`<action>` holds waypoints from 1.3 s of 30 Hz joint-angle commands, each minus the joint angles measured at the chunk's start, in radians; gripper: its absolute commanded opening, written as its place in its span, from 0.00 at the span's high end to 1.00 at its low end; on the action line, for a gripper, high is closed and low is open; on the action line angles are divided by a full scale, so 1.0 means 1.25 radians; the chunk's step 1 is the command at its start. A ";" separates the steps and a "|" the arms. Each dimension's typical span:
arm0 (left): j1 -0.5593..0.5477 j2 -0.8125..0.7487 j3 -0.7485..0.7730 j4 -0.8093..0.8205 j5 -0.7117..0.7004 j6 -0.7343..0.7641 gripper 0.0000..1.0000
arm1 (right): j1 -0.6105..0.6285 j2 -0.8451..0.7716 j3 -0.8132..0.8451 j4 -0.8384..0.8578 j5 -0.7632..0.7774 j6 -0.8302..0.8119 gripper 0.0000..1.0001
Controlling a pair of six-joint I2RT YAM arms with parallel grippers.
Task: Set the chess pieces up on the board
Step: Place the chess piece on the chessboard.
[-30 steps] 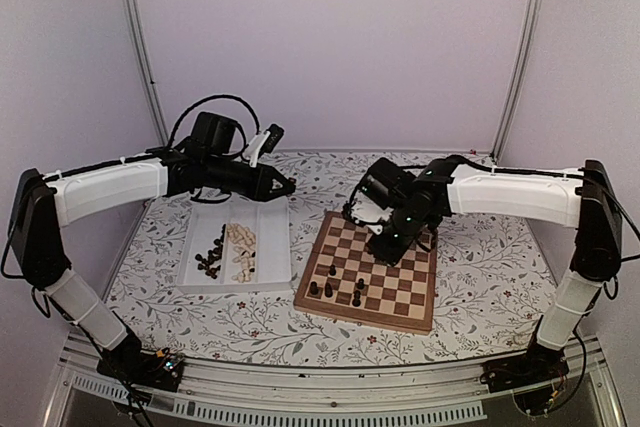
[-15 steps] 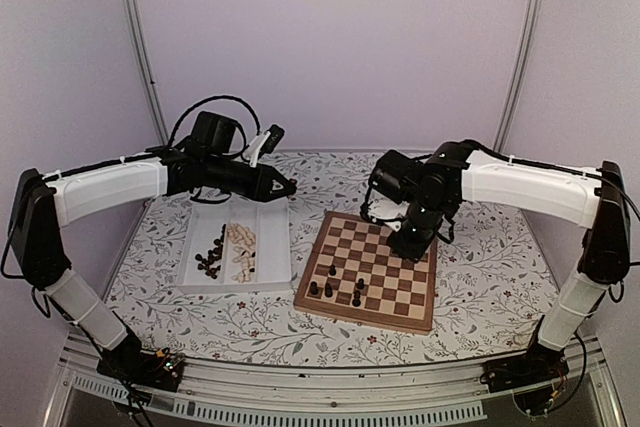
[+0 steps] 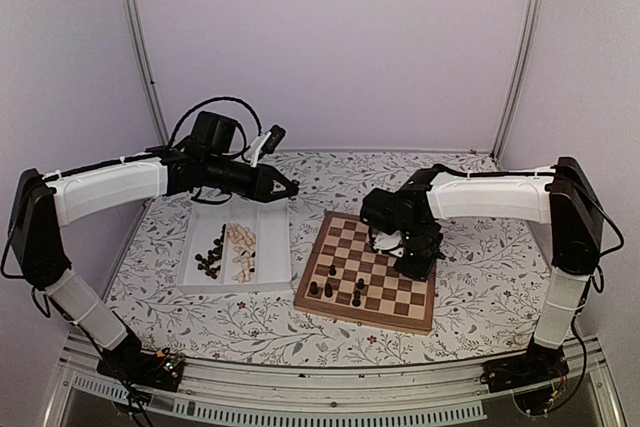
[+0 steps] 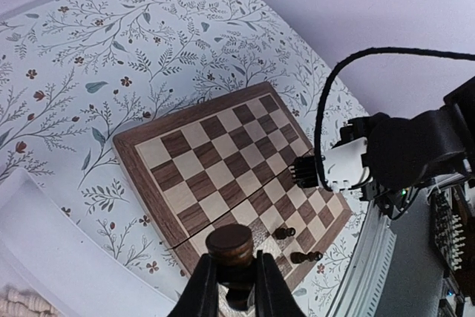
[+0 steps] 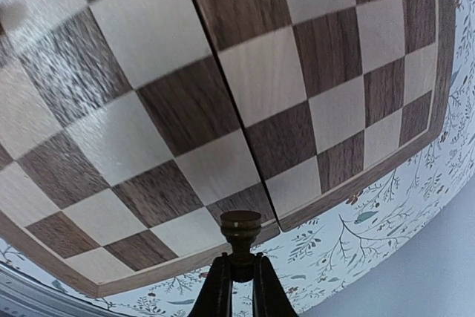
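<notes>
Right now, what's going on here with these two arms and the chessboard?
Both arms are setting up chess pieces. The right gripper holds a dark piece low over an edge square of the board, by its centre seam. The left gripper holds another dark piece in the air near the white tray. A few dark pieces stand on the board; more dark and pale ones lie in the tray.
</notes>
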 commanded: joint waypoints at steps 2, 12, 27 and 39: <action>0.008 -0.002 0.010 0.019 0.032 -0.017 1.00 | -0.008 -0.014 -0.038 -0.038 0.059 -0.013 1.00; 0.008 -0.012 0.008 0.021 0.031 -0.020 1.00 | -0.007 0.015 -0.024 -0.021 0.014 -0.031 0.91; 0.004 -0.009 0.008 0.020 0.035 -0.021 1.00 | -0.008 0.041 0.005 -0.010 0.028 -0.029 0.75; 0.004 -0.009 0.006 0.020 0.032 -0.021 1.00 | -0.008 0.025 0.040 0.006 0.081 0.001 0.70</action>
